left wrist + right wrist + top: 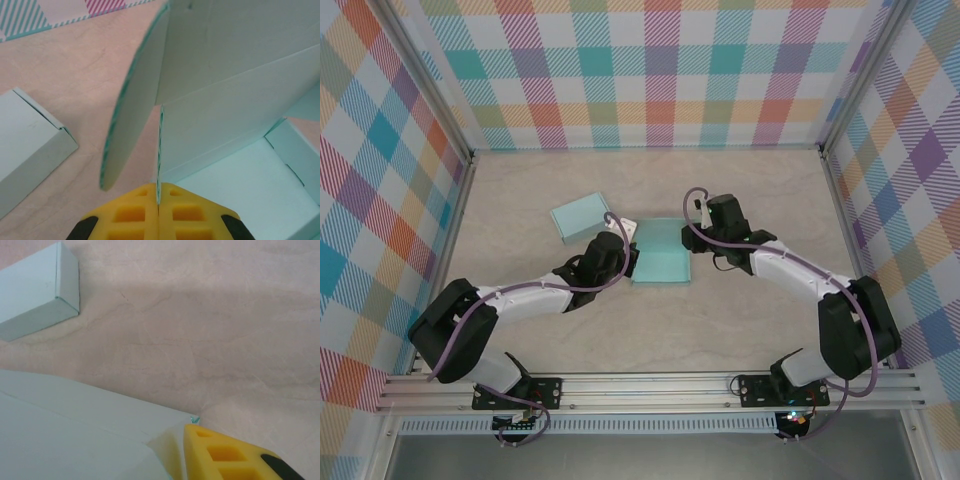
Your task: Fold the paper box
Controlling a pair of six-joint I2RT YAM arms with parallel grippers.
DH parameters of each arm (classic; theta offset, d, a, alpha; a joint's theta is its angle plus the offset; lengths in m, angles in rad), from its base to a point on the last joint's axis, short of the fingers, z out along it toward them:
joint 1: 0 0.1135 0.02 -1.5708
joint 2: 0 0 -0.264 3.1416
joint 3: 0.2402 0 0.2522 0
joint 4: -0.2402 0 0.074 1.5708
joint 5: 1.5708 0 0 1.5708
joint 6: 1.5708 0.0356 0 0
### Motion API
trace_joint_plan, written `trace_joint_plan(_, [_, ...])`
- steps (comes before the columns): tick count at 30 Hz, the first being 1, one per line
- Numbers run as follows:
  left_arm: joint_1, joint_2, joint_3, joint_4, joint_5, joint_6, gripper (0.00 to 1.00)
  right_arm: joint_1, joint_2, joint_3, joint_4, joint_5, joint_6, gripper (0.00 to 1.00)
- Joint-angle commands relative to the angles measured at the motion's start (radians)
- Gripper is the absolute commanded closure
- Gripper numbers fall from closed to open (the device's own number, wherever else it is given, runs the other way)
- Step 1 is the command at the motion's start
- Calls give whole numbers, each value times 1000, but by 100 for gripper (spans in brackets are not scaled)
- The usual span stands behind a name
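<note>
The pale teal paper box (662, 258) lies open, base flat, one side flap raised upright.

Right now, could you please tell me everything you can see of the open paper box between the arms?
The paper box is pale mint card: a shallow open tray lying flat mid-table, low walls up. On its far side a panel and a rounded flap stand upright, the panel's edge pinched in the shut left claw. The right claw meets its far right corner; grip unclear.
</note>
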Motion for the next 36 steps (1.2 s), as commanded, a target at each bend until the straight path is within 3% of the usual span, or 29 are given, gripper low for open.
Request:
trace_joint_plan(1, [-17,1,-5,46,-33,22,100,6,21,43,5,25,-2,69])
trace_joint_plan(12, [-18,25,2,31,-15,44,100,6,43,62,-28,93,-21,59])
trace_joint_plan(20, [-25,36,6,16,5,77,100,6,37,56,-26,100,-38,60])
trace_joint_plan(25, [-26,44,14,8,-12,74,100,5,37,56,-35,98,-31,66])
trace_joint_plan(29, [-25,49,29,-12,-39,13,100,6,30,55,-47,87,-2,78])
trace_joint_plan(36, [-64,101,64,16,-53,-223,100,34,33,38,2,19,116,79])
